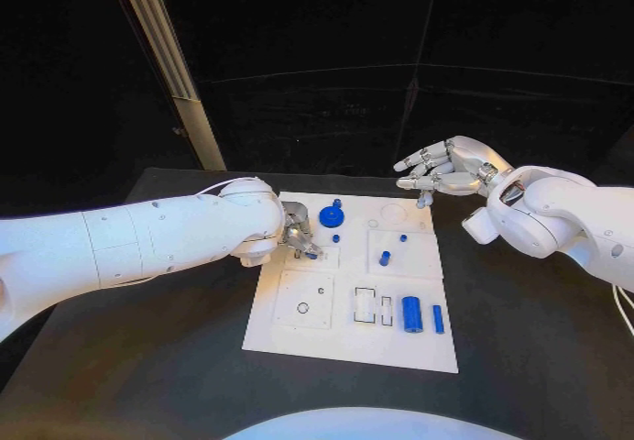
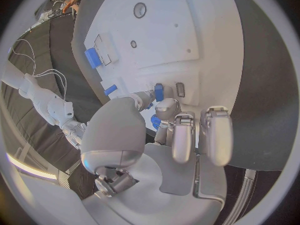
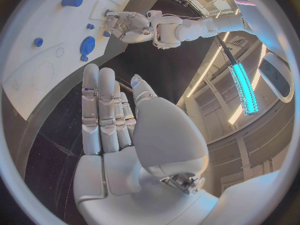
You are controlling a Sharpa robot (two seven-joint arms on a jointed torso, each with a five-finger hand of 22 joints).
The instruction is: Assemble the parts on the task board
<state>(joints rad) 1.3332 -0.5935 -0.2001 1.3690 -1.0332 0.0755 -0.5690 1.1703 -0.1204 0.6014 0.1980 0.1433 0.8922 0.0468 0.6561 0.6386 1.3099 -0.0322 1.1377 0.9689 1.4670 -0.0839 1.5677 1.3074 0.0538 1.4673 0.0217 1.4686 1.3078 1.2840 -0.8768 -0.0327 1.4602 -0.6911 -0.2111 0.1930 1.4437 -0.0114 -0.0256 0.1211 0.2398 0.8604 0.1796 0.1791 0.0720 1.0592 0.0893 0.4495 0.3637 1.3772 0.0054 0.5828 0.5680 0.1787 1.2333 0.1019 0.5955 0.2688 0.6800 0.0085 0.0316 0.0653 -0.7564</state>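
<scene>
Left hand (image 1: 296,234) is down over the left edge of the task board (image 1: 317,335), toward its far half; in the left wrist view its fingertips (image 2: 164,106) close on a small blue peg (image 2: 159,92) right at the board surface, so I read it as pinching that part, either seating it or lifting it. Just right of it, near the far edge, the blue gear (image 1: 332,216) appears seated, with a short blue pin (image 1: 335,238) close by on the near side. Further right a second upright pin (image 1: 385,258) stands in the middle of the board. Toward the near right corner, the blue cylinder (image 1: 412,314) and slim blue bar (image 1: 437,318) lie loose beside an unfilled rectangular recess (image 1: 371,307). Judgement: early-to-middle stage; gear and pins placed, at least two parts left. Right hand (image 1: 447,169) hovers off the far right corner, fingers loosely curled, nothing in it. Room: the near half of the board is unobstructed; the left arm covers the left edge.
</scene>
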